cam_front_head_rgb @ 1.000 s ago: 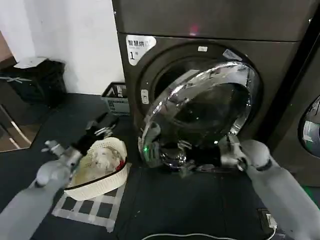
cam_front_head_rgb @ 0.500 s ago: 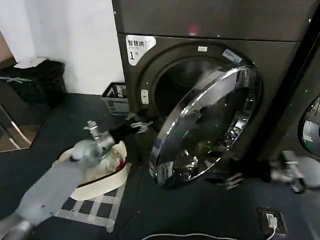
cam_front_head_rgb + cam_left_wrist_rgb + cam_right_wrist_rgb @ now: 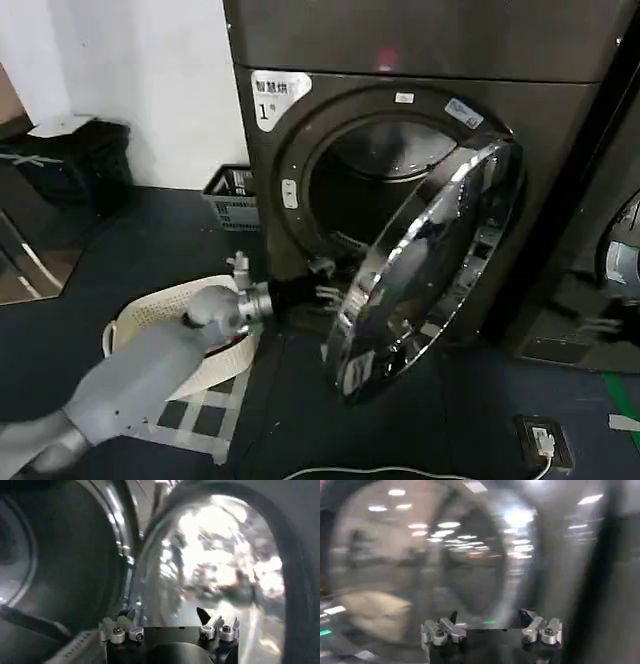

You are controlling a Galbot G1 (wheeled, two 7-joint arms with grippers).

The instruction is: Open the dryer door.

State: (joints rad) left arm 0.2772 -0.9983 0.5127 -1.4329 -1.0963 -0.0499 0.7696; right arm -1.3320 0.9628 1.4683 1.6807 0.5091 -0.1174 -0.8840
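The dryer door (image 3: 425,260) stands swung well out from the machine marked "1", drum mouth exposed. The left gripper (image 3: 325,293) reaches in just behind the door's lower inner edge, fingers spread wide, perhaps touching the rim. The right gripper (image 3: 491,625) hangs open, empty, facing glass.

The dryer door (image 3: 425,265) stands swung open, the left gripper (image 3: 328,293) just beside its inner edge.

A white label (image 3: 279,97) sits on the upper-left front of the dark grey dryer (image 3: 300,150) — a large "1" reads clearly below a line of Chinese characters too small to make out.
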